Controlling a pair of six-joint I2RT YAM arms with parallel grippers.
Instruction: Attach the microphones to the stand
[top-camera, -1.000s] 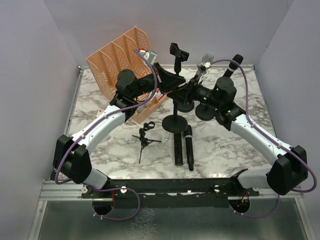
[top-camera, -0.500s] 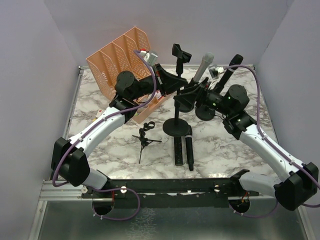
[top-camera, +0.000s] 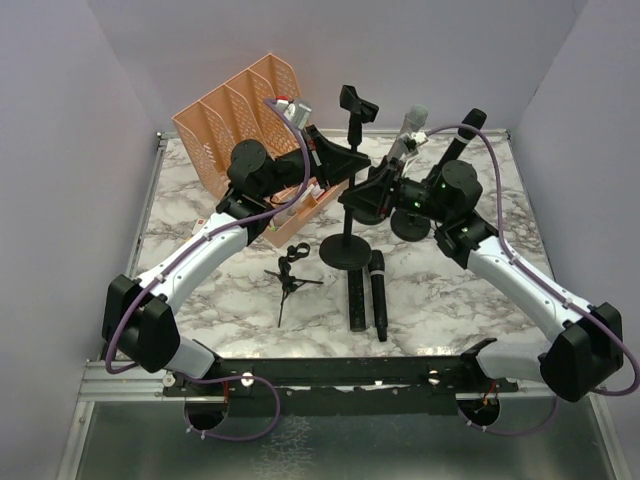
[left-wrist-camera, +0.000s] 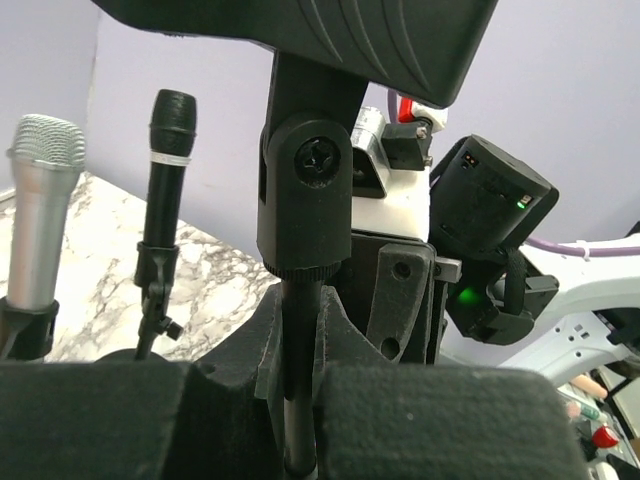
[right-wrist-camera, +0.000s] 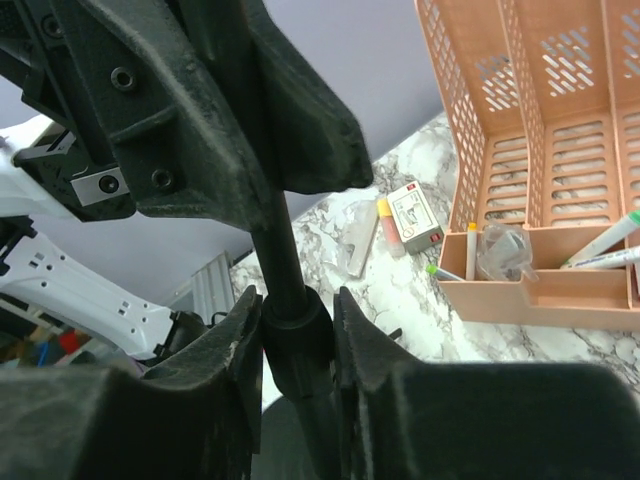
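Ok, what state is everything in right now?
Front stand: upright, clip empty.
Left gripper: shut on front stand.
Right gripper: shut on front stand.
Silver mic: upright, mounted.
Far black mic: upright, mounted.
One loose black mic and a black bar: lying flat, unattached.
Mini tripod: standing upright.

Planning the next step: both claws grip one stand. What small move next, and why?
Probably open the left claw and back it off the stand. Both claws grip the same pole, its clip is empty, and one black mic and a flat black bar lie on the table beside it. The right claw alone could likely steady the stand.
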